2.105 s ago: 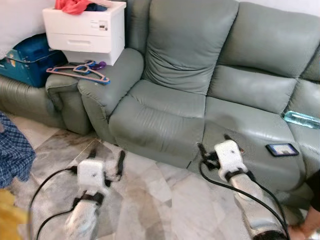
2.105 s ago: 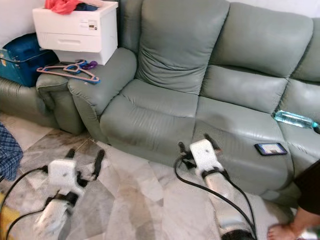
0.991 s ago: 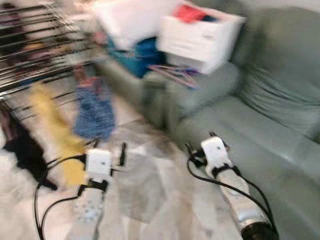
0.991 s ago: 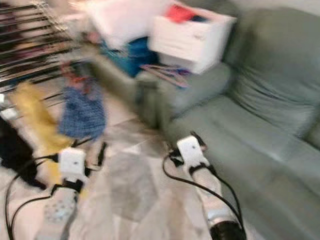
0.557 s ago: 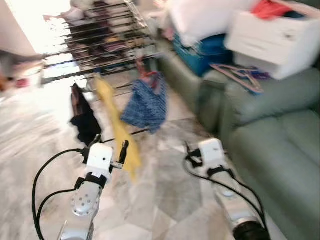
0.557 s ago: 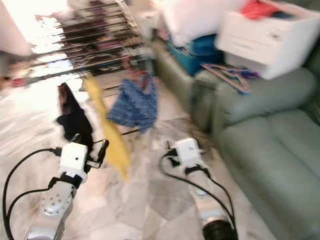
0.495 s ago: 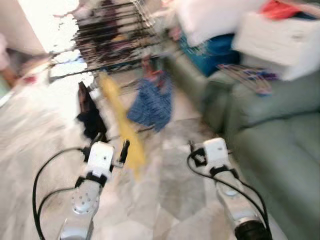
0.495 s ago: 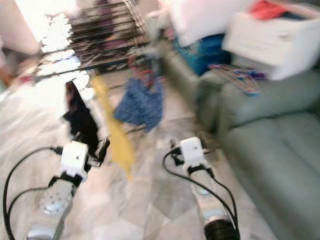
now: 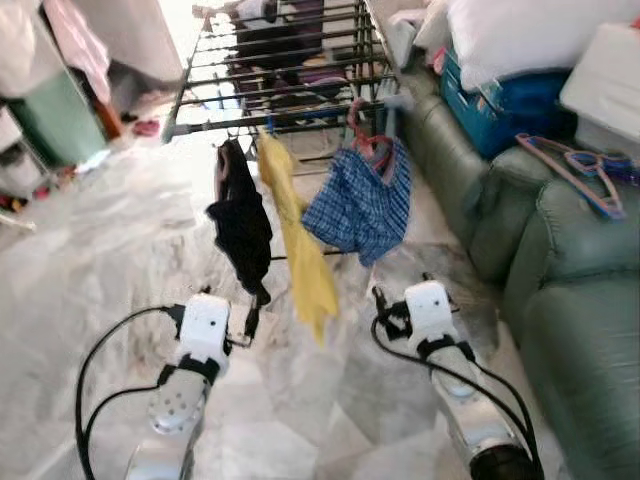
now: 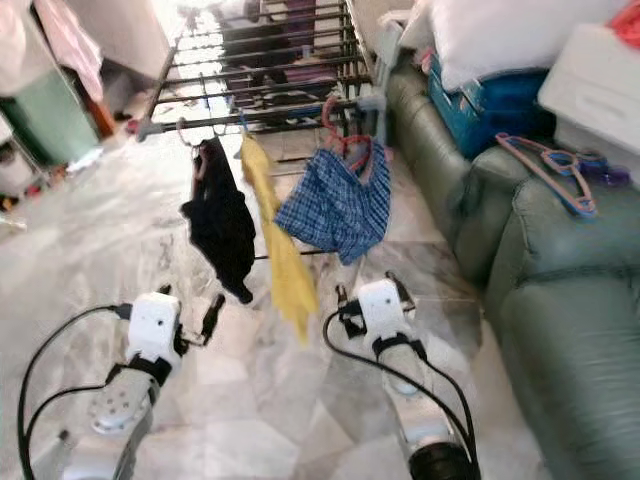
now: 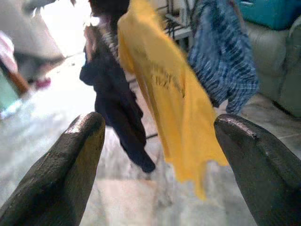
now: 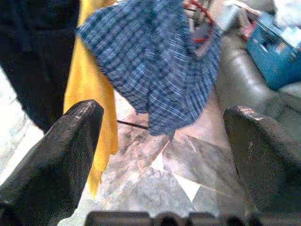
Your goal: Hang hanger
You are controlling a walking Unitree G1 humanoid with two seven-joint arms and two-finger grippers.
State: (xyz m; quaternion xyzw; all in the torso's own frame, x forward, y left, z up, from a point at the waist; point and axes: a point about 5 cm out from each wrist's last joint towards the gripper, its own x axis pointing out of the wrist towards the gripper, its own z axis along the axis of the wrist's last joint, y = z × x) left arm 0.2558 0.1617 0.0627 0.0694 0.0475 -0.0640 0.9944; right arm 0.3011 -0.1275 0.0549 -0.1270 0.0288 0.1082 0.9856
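The hangers (image 9: 575, 172) lie on the sofa armrest (image 9: 575, 235), well right of the drying rack (image 9: 290, 75). My left gripper (image 11: 160, 165) and right gripper (image 12: 160, 155) hover below the rack's hanging clothes (image 9: 300, 225), fingers spread wide, holding nothing.

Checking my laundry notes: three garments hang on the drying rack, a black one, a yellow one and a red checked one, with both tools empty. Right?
Not quite: the checked garment is blue, as the left eye view shows. The black and yellow ones do hang on the rack, and both tools are empty.
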